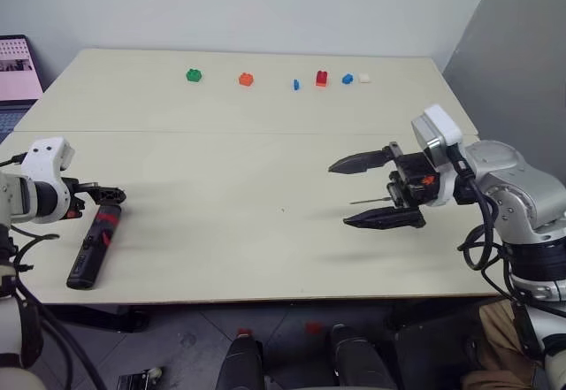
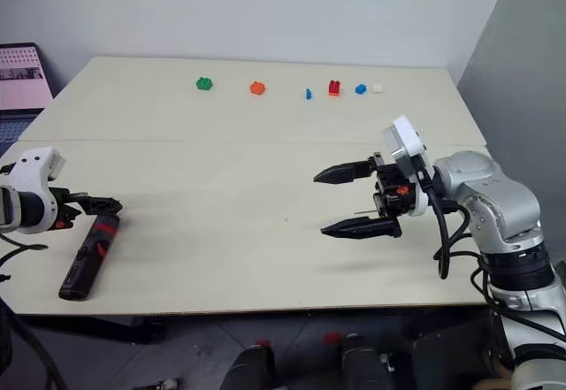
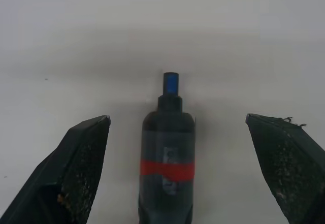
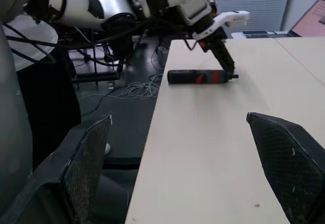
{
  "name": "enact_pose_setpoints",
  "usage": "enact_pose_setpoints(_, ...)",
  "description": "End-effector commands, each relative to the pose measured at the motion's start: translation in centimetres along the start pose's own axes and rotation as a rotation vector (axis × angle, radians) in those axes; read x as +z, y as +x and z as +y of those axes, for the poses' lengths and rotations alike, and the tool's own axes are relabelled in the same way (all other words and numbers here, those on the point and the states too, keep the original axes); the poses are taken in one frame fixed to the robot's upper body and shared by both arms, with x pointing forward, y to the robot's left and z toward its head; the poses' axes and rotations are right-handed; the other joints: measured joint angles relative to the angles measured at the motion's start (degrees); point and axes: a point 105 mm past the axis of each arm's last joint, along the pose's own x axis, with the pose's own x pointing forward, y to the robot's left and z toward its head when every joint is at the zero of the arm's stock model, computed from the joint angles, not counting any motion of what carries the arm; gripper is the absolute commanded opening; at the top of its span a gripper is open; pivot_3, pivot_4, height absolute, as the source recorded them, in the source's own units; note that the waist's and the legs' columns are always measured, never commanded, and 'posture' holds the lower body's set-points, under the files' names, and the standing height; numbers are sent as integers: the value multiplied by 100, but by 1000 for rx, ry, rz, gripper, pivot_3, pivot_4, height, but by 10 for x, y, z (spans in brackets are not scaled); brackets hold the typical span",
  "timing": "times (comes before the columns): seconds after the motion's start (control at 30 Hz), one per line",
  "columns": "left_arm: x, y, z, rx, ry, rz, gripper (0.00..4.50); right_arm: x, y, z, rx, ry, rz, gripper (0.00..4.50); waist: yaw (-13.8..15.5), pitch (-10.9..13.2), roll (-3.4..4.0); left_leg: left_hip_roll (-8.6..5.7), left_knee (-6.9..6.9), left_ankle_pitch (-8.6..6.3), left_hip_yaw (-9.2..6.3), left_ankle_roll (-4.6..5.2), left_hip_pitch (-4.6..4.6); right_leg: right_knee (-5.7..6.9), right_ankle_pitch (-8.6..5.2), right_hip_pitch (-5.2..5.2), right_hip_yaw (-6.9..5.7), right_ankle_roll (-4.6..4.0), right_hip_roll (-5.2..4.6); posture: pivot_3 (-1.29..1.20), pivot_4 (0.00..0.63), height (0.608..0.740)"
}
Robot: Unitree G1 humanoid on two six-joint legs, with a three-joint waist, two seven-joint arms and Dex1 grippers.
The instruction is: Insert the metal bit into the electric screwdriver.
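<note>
- The screwdriver point(image 1: 95, 246) lies flat near the table's point(image 1: 265, 257) front edge, at its left end, tip pointing away from us.
- Our left gripper point(image 1: 99, 195) hovers over the screwdriver's tip end, fingers spread wide on either side of the barrel, holding nothing.
- We judge the step to be the reach for the screwdriver; next we lower and close on the barrel.
- Well right of the screwdriver, our right gripper point(image 1: 370, 192) hangs wide open above the table, and a thin rod point(image 1: 369, 201), seemingly the bit, shows between its fingers; whether it is gripped we cannot tell.

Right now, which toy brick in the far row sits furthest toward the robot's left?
The green brick; the orange brick and the others lie further right.
</note>
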Motion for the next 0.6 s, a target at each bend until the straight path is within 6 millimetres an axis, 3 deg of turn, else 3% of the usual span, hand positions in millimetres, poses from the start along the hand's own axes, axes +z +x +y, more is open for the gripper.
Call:
enact_pose_setpoints(0.03,3,0,5,31,30,48,4500,9,3,3,29,-53,2,4482,-3,0,0,0,-1,0,0,0,-1,-2,-1,-1,-1,2,1,0,150,740)
enact_pose_setpoints(0.33,1,6,15,62,82,114,4500,10,9,6,52,-52,-4,4482,-2,0,0,0,-4,0,-6,0,-5,3,-5,-3,-5,5,1,0,150,740)
enact_pose_setpoints(0.6,0,16,9,35,99,139,4500,9,13,8,64,-52,-7,4482,5,0,0,0,-2,0,-8,0,-8,3,-5,-2,-6,5,1,0,150,740)
